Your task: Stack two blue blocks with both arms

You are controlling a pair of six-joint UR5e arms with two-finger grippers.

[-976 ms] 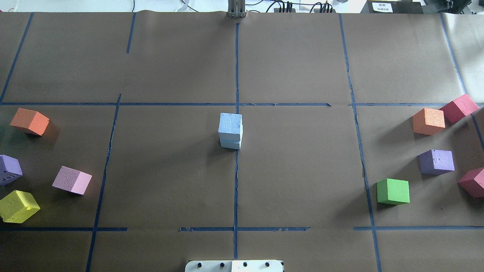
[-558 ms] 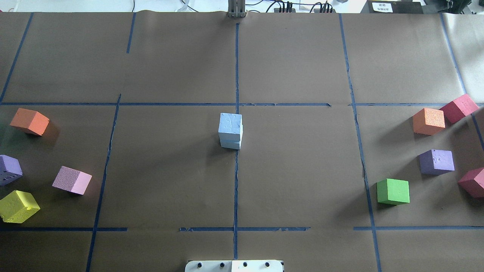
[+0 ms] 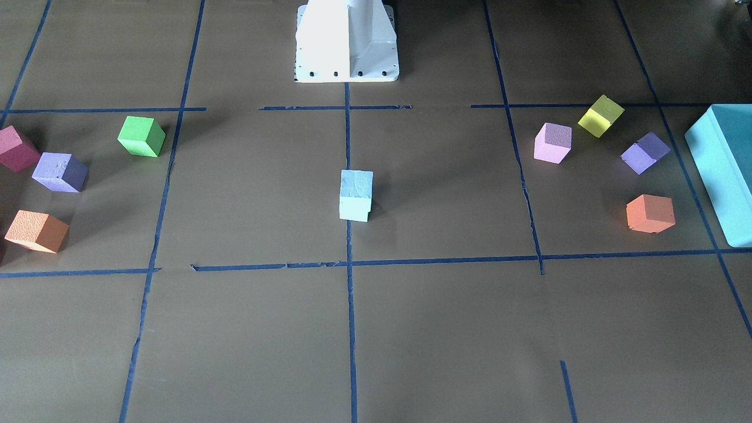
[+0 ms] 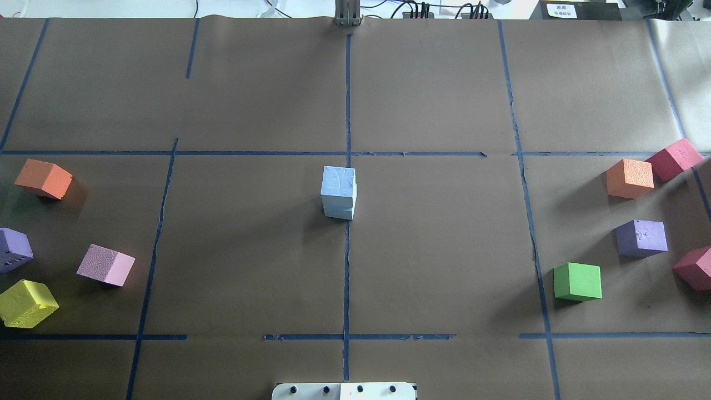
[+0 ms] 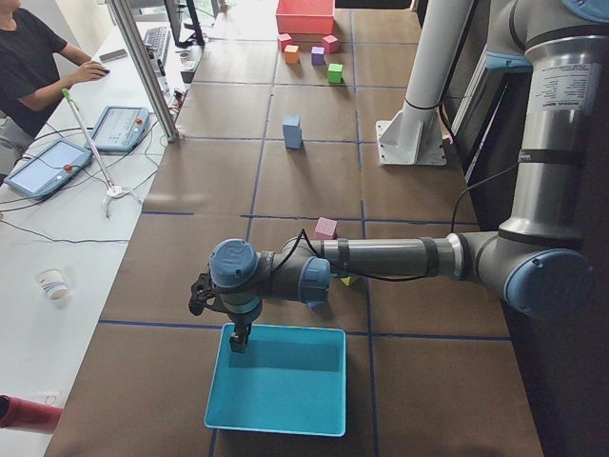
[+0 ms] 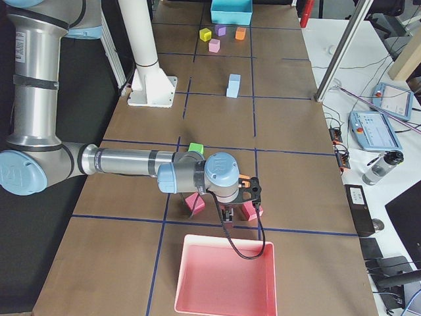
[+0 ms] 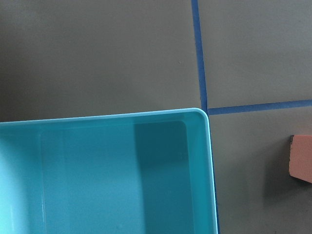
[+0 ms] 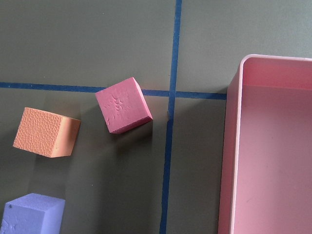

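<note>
Paper-covered table (image 4: 444,83), gridded with blue tape (image 4: 347,266). Beside the table, a white bench (image 5: 38,343) carries tablets (image 5: 48,167), cables and a paper cup (image 5: 52,283); aluminium post (image 5: 143,67) at the table's edge.

L arm (image 5: 381,257) stretched low, L pincer (image 5: 239,336) down; R arm (image 6: 125,161), R pincer (image 6: 227,214) same; grip unclear.

Blue blocks (image 4: 338,191) pale sky-blue; table (image 4: 444,250) brown; tape lines (image 4: 346,278) dark blue.

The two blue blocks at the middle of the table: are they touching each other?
Touching. The overhead exterior view shows the upper blue block sitting directly on the lower blue block, slightly offset. Only a thin seam shows between them, with no gap.
</note>
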